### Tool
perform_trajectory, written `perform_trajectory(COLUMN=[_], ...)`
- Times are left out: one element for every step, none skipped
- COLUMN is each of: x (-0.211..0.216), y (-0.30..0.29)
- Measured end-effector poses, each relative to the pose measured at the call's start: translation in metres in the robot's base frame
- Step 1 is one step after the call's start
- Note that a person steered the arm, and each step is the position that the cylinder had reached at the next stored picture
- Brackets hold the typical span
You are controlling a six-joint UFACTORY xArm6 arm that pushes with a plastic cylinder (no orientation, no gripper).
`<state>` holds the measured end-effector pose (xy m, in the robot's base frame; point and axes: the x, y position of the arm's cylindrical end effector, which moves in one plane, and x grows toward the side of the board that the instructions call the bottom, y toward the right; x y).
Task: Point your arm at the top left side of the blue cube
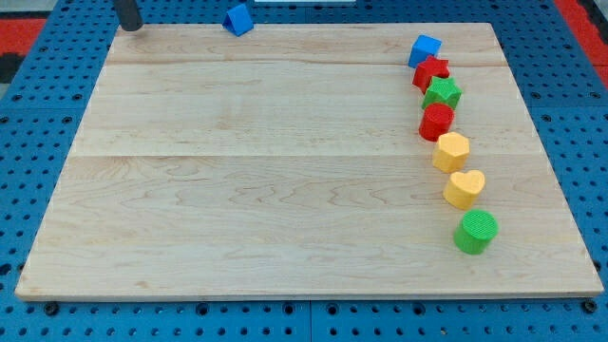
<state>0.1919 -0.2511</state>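
The blue cube [425, 48] sits near the top right of the wooden board [237, 171], at the head of a column of blocks. My tip [130, 27] shows as a dark rod end at the view's top left corner of the board, far to the left of the blue cube. A second blue block [238, 19], wedge-like, lies at the board's top edge between my tip and the cube.
Below the blue cube runs a column: a red star [431, 71], a green star [443, 92], a red cylinder [437, 122], a yellow hexagon [451, 151], a yellow heart [465, 188], a green cylinder [475, 231]. A blue pegboard [38, 142] surrounds the board.
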Motion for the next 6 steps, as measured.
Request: perform_trajectory(x=[0.000,0.033,0.052,0.029,0.012,0.068], y=[0.045,0.124,0.241,0.353,0.382,0.394])
